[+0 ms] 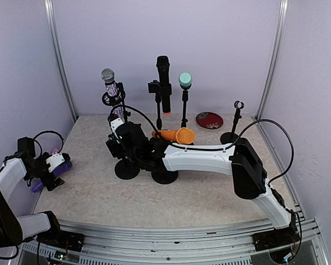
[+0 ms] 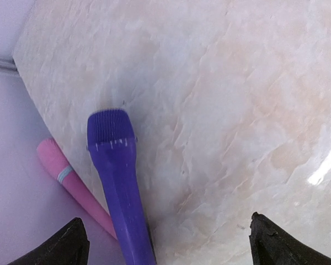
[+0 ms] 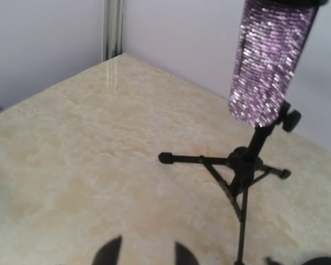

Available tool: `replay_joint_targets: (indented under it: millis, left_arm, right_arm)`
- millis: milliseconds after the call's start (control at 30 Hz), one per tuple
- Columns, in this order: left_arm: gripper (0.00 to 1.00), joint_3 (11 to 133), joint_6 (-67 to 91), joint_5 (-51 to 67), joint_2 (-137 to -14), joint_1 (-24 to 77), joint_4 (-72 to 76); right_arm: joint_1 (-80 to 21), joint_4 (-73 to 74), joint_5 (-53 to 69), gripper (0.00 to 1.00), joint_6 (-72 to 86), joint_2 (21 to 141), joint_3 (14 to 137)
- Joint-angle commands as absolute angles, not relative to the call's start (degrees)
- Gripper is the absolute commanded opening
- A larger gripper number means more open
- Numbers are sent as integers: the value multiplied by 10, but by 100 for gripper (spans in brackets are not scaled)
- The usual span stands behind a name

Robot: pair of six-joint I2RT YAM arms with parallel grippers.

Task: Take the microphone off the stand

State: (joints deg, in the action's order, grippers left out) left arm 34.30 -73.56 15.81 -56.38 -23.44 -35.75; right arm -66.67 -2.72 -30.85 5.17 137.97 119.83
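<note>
Step in hand: the right arm is stretched across to the far left of the table (image 1: pixel 99 193). Its right gripper (image 3: pixel 146 255) sits low in front of the sparkly microphone (image 3: pixel 270 61). I'd call this the approach, not the grab.
Task's thing: the sparkly microphone stands head-up in its tripod stand (image 3: pixel 244 165) at the far left, higher than the right fingers and a little beyond them. Nothing is touching it.
Right jaws: partly open, with nothing between them.
Left jaws: the left gripper (image 2: pixel 171 248) is spread wide at the near left edge and has hold of nothing. The purple microphone (image 2: pixel 118 182) lies flat on the table under it, with the pink microphone (image 2: pixel 71 185) just beside it.
Next move: by my reckoning the wrist has to rise to the sequined body. Then a finger goes either side, the jaws close, and the pull goes straight up out of the holder. That tripod looks light, so a sideways tug could tip it.
Others on stands: a black microphone (image 1: pixel 164 83) and a green-headed microphone (image 1: pixel 185 81) wait at the far middle.
Also there: an orange microphone (image 1: pixel 174 135) rests sideways on a stand behind the right arm. An empty stand (image 1: pixel 237 117) is at the far right, near a red dish (image 1: pixel 209 120).
Hard to see: the right fingertips are only two dark blurs at the bottom of the wrist view.
Cut off: the microphone's head and upper body run off the top of that view.
Covered: from above, the right arm hides its own fingers and most of the tripod's legs. I can't tell how close the fingers are to the stand.
</note>
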Motion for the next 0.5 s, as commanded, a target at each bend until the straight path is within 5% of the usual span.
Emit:
replay_joint_targets:
  millis: [0, 300, 467]
  left_arm:
    - [99, 372, -669, 237, -556, -191, -438]
    - [99, 360, -596, 219, -552, -117, -400]
    - [99, 362, -583, 217, -562, -112, -395]
  right_arm:
    - [-666, -27, -285, 66, 48, 1404, 1234]
    - [-675, -59, -261, 15, 53, 1360, 1186]
    - [-699, -109, -251, 0, 44, 1296, 1107]
